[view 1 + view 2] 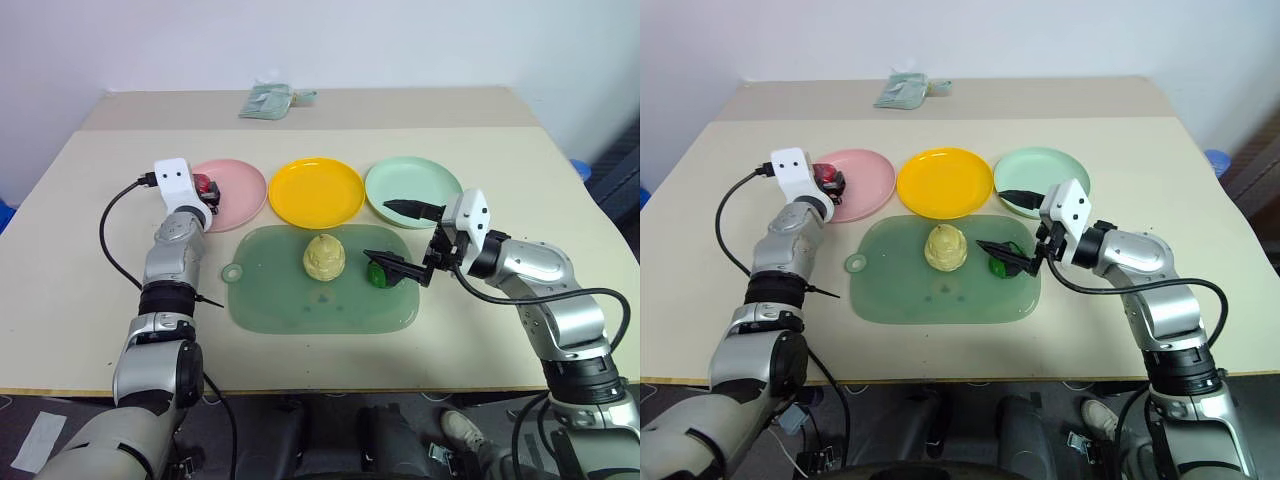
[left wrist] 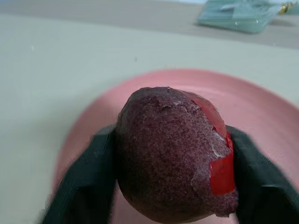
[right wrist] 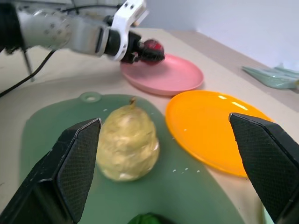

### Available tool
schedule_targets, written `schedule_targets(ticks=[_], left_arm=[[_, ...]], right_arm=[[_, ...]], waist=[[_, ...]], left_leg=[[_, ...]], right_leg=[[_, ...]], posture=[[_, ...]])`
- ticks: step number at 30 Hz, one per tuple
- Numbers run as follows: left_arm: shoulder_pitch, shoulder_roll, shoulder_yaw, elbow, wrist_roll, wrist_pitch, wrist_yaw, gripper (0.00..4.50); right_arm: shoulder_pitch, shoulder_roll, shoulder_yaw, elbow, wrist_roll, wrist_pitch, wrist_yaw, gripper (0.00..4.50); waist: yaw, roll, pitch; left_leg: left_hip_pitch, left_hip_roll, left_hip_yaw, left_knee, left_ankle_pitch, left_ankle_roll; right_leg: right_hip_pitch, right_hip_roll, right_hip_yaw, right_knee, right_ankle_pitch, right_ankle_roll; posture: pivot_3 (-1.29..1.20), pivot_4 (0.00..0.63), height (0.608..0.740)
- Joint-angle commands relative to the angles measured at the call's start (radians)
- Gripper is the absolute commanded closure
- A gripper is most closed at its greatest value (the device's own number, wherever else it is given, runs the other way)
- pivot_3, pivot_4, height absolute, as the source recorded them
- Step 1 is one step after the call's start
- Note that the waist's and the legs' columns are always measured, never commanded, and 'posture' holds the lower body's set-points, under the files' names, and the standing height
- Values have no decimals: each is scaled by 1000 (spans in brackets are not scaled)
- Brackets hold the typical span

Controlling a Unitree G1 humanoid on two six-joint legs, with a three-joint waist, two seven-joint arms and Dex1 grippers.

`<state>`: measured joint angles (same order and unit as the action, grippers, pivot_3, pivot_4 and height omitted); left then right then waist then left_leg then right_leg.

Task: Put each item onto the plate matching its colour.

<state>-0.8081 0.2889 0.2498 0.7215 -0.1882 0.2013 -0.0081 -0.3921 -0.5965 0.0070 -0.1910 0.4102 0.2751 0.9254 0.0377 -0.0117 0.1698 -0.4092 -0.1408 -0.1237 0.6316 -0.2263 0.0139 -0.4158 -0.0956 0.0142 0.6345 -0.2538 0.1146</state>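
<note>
While the left end effector (image 2: 173,186) is gripping the round dark red toy lump (image 2: 175,158) over the shallow pink plastic plate (image 1: 238,190), the right end effector (image 1: 400,238) is hovering with fingers spread wide above the translucent green mat (image 1: 280,295), where the bumpy pale yellow lump (image 1: 325,258) and striped green lump (image 1: 378,274) are lying.

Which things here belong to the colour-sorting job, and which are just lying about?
Job: red lump, yellow lump, green lump, pink plate, yellow plate, green plate.
Lying about: green mat, folded packet.
</note>
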Motion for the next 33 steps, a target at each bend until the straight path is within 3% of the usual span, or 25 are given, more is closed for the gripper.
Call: schedule_targets(ticks=[1,6,10,14,23,28,33], left_arm=[[8,-1,3,-45,-5,-53,-34,55],[176,21,16,-333,-73,24,-144,55],[418,89,10,-700,-210,105,-357,55],[612,191,15,-907,-331,150,-580,55],[939,437,56,-1098,-493,125,-1062,55],[1057,505,85,-1144,-497,84,-1194,55],[1090,523,91,-1162,-488,68,-1225,55]], right_arm=[[-36,10,-5,-4,-10,-20,-13,0],[-60,27,14,-24,-1,23,-24,0],[-99,68,59,-35,25,85,-18,0],[-120,98,115,-20,15,112,7,0],[-210,196,242,193,-102,61,20,0],[-264,241,275,319,-163,27,30,0],[-279,254,286,366,-188,14,59,0]], waist=[[-1,0,0],[-21,0,0],[-41,0,0],[-48,1,0],[-48,2,0],[-50,2,0],[-48,3,0]], left_leg=[[0,0,0,0,0,0],[0,0,1,-1,0,0],[0,1,3,-2,0,0],[0,1,3,-2,-1,1],[0,1,5,-2,-3,5],[0,2,5,-3,-3,5],[0,2,5,-3,-3,5]], right_leg=[[0,0,0,0,0,0],[-1,0,2,1,0,0],[-4,0,4,4,0,0],[-5,0,4,5,0,-1],[-9,0,5,5,-1,-2],[-10,0,5,4,-1,-2],[-10,0,5,4,-1,-2]], posture=[[0,150,740],[0,150,740],[0,150,740],[0,150,740],[0,150,740],[0,150,740],[0,150,740]])
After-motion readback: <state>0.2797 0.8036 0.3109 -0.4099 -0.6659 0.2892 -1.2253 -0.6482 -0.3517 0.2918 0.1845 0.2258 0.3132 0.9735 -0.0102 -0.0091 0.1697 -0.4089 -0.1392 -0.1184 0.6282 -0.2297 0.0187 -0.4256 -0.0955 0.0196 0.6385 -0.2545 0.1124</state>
